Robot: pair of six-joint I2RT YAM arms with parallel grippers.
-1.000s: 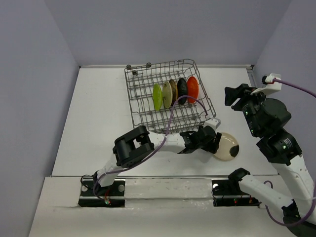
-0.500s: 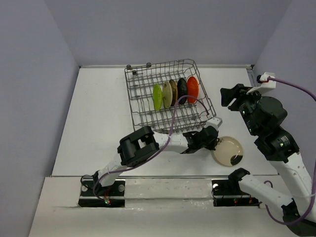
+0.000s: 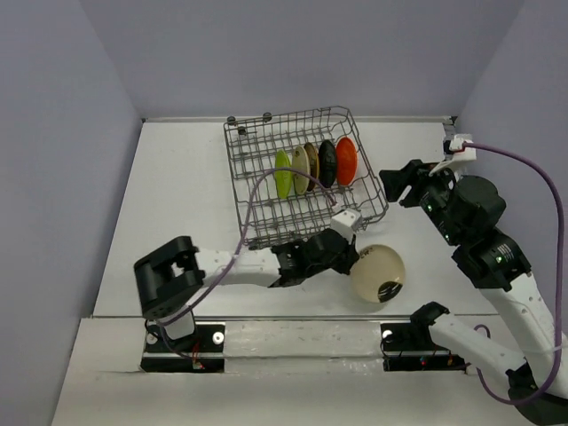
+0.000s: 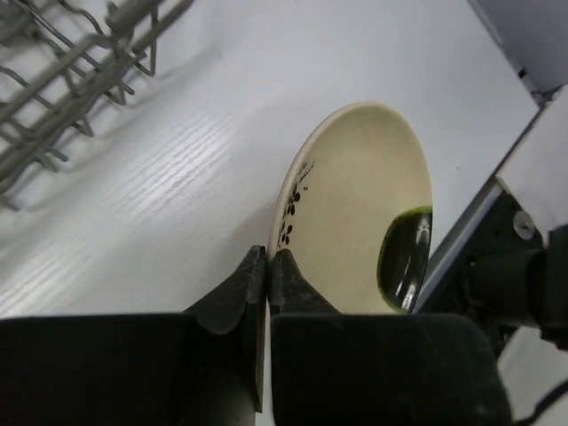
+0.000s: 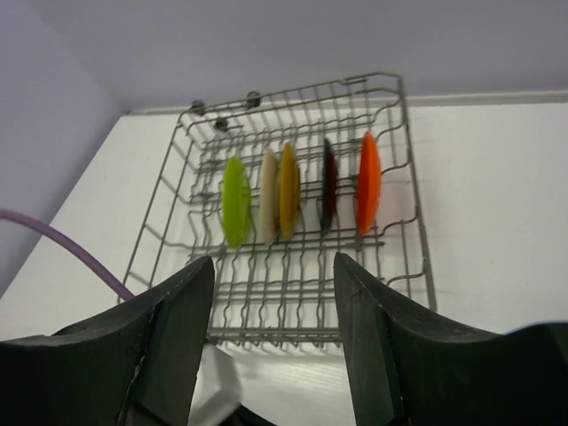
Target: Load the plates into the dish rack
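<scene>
1. Left gripper (image 3: 353,259) is clamped on the rim of the cream plate with the black patch (image 3: 375,273). In the left wrist view its two fingers (image 4: 232,293) stand almost together, with only the thin plate edge (image 4: 355,222) between them.
2. That plate is only partly tilted. Its hollow face with the dark patch shows to the wrist camera.
3. It sits near the near edge of the table (image 3: 177,195), just outside the near right corner of the dish rack (image 3: 266,206). I cannot tell whether its lower rim touches the table.
4. Right gripper (image 3: 401,177) hangs beside the right side of the rack. Its fingers (image 5: 182,328) are spread apart with nothing between them, and its camera looks down the length of the dish rack (image 5: 293,284).
5. Five plates stand upright on edge in one row between the tines, towards the far end of the rack:
   - the lime green plate (image 3: 282,174) at the left end,
   - the cream plate with brown marks (image 3: 300,169) just beside it,
   - the brown plate with yellow pattern (image 3: 311,164) touching or nearly touching the cream one,
   - the black plate (image 3: 327,161),
   - the orange plate (image 3: 346,160) nearest the rack's right side.
6. From the right wrist the same row reads lime green (image 5: 235,202), cream (image 5: 268,197), brown (image 5: 288,191), black (image 5: 329,185), orange (image 5: 368,182).
</scene>
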